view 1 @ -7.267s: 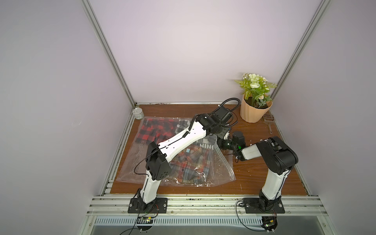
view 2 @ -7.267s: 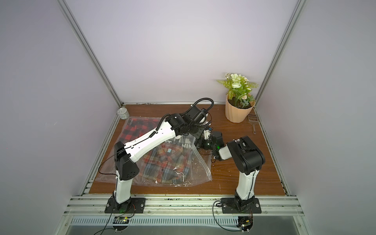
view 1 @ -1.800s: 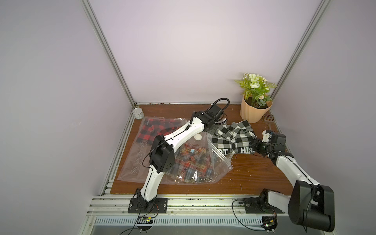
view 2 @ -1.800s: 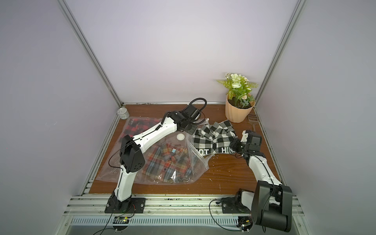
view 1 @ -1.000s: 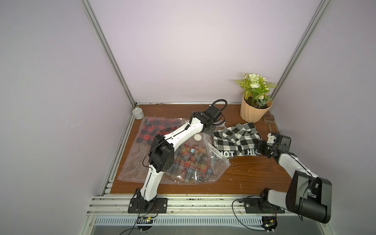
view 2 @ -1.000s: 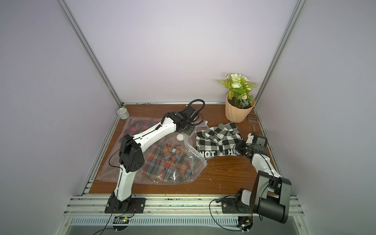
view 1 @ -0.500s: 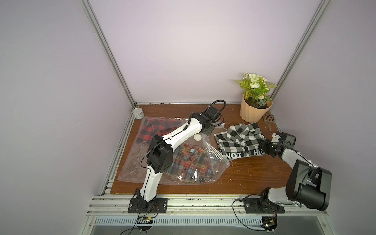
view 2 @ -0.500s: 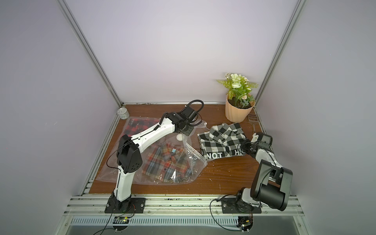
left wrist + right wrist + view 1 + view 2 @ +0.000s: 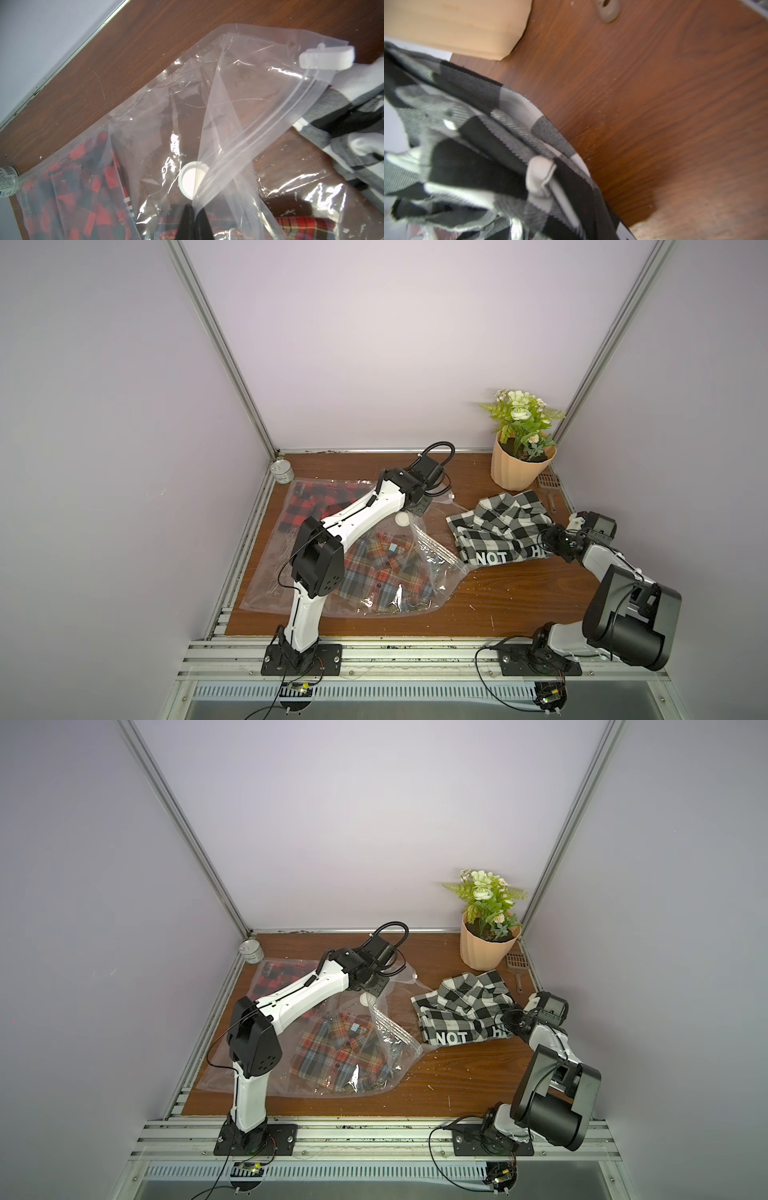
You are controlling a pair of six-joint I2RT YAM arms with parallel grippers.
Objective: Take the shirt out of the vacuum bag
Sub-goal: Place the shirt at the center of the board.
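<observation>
- Right gripper [image 9: 549, 540] is clamped shut on the black-and-white checked shirt [image 9: 498, 526], at the edge farthest from the vacuum bag [image 9: 440, 556]. In the right wrist view, bunched cloth hides the fingertips.
- From that grip the shirt stretches back toward the bag. Its long axis runs across the table [image 9: 519, 601] from the bag's mouth to the claw.
- Both top views show the shirt lying on the wood outside the bag, in front of the flower pot [image 9: 519, 468]. Its nearest corner is just beside the bag's open corner; I cannot tell whether they touch.
- Left gripper [image 9: 194, 216] is closed, pinching the bag's clear film just beside the white valve disc [image 9: 191, 180] and holding a flap up. The zip strip [image 9: 280, 116] and its slider [image 9: 326, 57] lead off toward the shirt.
- A red-and-black checked garment [image 9: 316, 506] and a plaid garment [image 9: 374, 568] lie inside the bag.
- The right arm is much the nearer to the shirt, and the extraction looks essentially done.
- Any further pull should probably follow the shirt's long axis, away from the mouth, so the trailing corner does not snag the film.
</observation>
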